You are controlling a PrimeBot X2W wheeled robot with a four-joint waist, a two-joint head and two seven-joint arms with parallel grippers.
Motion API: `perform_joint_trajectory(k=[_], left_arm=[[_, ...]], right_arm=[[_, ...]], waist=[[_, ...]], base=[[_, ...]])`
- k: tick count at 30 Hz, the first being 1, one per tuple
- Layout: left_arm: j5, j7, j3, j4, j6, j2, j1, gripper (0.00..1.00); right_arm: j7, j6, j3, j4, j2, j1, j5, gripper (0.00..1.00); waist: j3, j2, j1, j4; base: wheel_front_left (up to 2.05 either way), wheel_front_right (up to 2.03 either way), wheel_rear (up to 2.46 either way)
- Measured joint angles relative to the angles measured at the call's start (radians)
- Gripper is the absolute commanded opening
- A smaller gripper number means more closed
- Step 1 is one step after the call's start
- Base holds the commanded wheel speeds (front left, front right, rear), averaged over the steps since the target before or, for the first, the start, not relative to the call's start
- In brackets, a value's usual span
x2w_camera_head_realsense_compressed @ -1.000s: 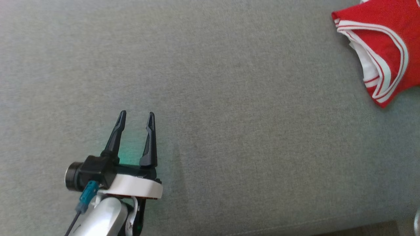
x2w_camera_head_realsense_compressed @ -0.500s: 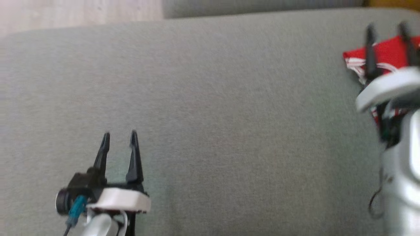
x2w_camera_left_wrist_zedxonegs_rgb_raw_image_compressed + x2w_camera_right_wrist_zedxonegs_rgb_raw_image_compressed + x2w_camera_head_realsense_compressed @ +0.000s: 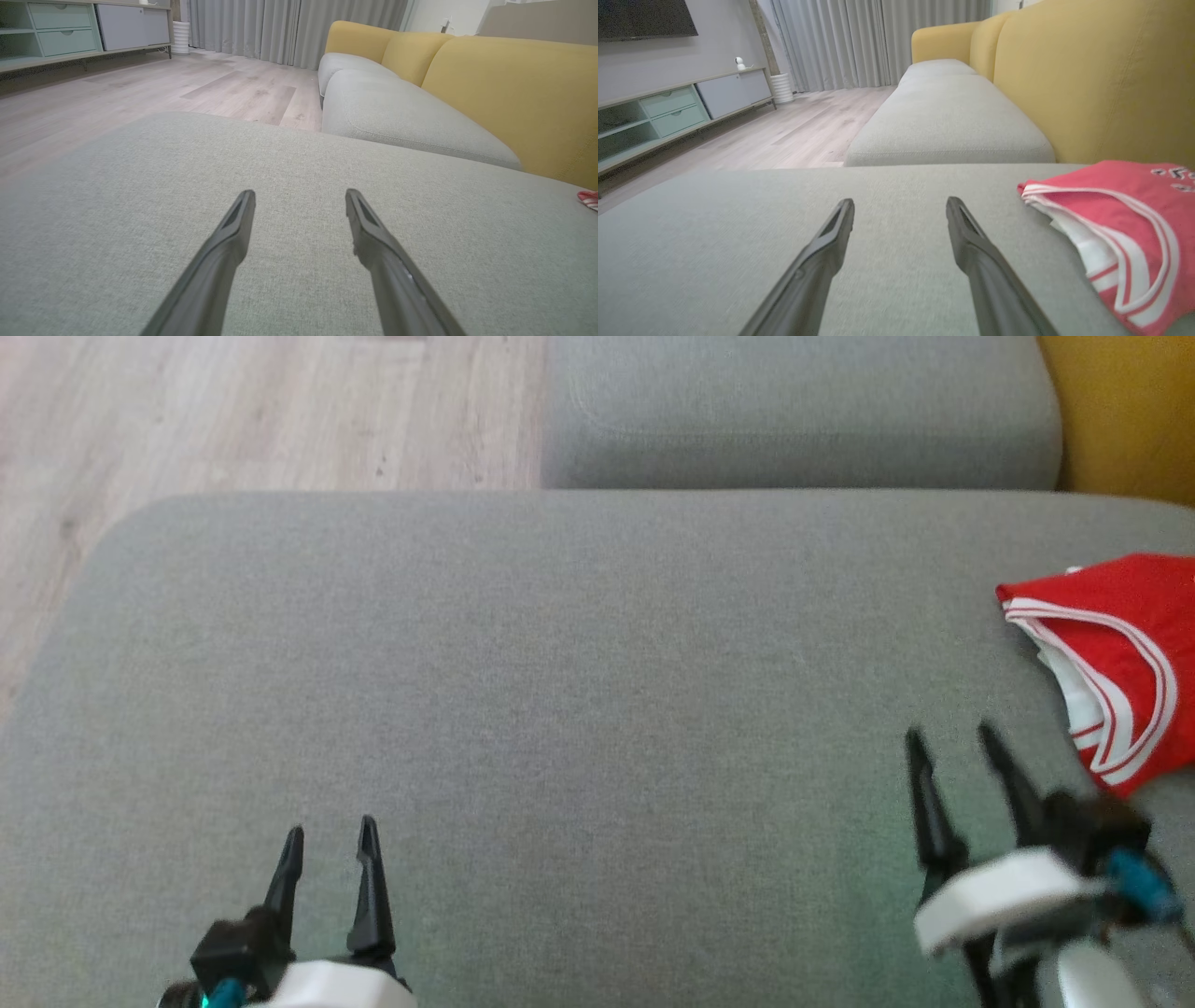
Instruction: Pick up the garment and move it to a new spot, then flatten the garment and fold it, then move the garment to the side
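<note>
Apparently finished; folded red garment [image 3: 1125,635] lies at the right edge of the grey cushion [image 3: 560,663], set aside; left gripper [image 3: 330,826] and right gripper [image 3: 950,733] hover empty, fingers spread, right one near the fabric but not touching.

The garment [image 3: 1134,616] is bright red. It has white stripes along its edges, and white cloth shows inside it. In the right wrist view there are small white marks on the red. The big seat cushion [image 3: 560,691] is grey with a little green in it. The far cushion [image 3: 794,420] is the same grey. The sofa back [image 3: 1120,420] is yellow like mustard. The floor [image 3: 233,411] is pale wood with light brown lines. The left tool [image 3: 330,826] has black fingers [image 3: 371,896], a white band and a small blue-green bit. The right tool [image 3: 949,733] has the same colours. The curtains [image 3: 878,42] are grey. The cabinet [image 3: 668,109] is pale green.
</note>
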Motion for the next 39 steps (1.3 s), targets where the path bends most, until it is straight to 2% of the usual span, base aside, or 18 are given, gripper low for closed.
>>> perform_joint_trajectory(k=[6, 12, 32, 33, 39], left_arm=[[-0.013, 0.007, -0.007, -0.001, 0.007, 0.000, 0.034, 1.00], [-0.016, 0.009, -0.026, -0.001, 0.007, -0.003, 0.056, 1.00], [-0.024, 0.016, -0.035, -0.011, -0.002, -0.005, 0.053, 1.00], [-0.024, 0.017, -0.035, -0.005, -0.002, -0.006, 0.053, 0.00], [-0.030, 0.020, -0.037, 0.070, -0.003, -0.019, 0.101, 0.00]], right_arm=[[-0.022, 0.000, 0.051, -0.056, 0.003, 0.129, 0.029, 1.00], [-0.029, 0.000, 0.079, -0.082, 0.003, 0.149, 0.039, 1.00], [-0.029, 0.000, 0.084, -0.082, 0.003, 0.172, 0.043, 1.00], [-0.029, 0.000, 0.084, -0.074, 0.003, 0.172, 0.043, 0.00], [-0.027, 0.000, 0.085, 0.021, 0.003, 0.208, 0.048, 0.00]], waist=[[-0.031, 0.0000, 0.0000, 0.011], [-0.044, 0.0000, 0.0002, 0.011], [-0.049, 0.0000, 0.0003, 0.009], [-0.050, 0.0000, 0.0003, 0.009], [-0.049, 0.0000, 0.0003, 0.008]], base=[[0.00, 0.00, 0.00], [0.00, 0.00, 0.00], [0.00, 0.00, 0.00], [0.00, 0.00, 0.00], [0.00, 0.00, 0.00]])
